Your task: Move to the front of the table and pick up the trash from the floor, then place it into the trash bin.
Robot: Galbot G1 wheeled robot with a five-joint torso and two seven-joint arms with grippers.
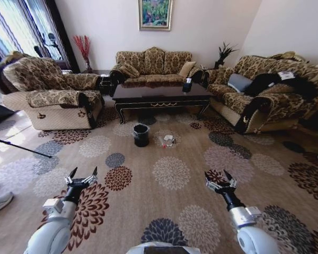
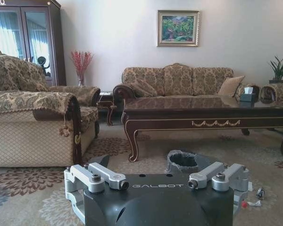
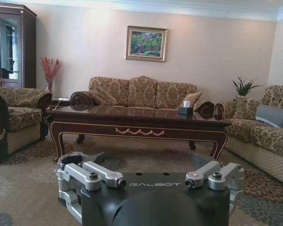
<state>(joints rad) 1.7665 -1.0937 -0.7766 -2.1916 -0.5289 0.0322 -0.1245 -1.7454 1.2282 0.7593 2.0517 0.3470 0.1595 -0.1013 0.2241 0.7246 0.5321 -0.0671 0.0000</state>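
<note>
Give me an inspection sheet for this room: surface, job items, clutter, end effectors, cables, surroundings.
Surface: floor is patterned carpet with round flower medallions.
Job items: trash bin stands upright in front of the table; trash lies on the carpet beside the bin, on the robot's right of it.
Clutter: a tissue box on the table; a dark garment draped over the right sofa.
End effectors: left end effector and right end effector both open, holding nothing, held low above the carpet, far short of the trash.
Cables: nothing seen.
Surroundings: sofas on three sides, a framed painting on the far wall.
</note>
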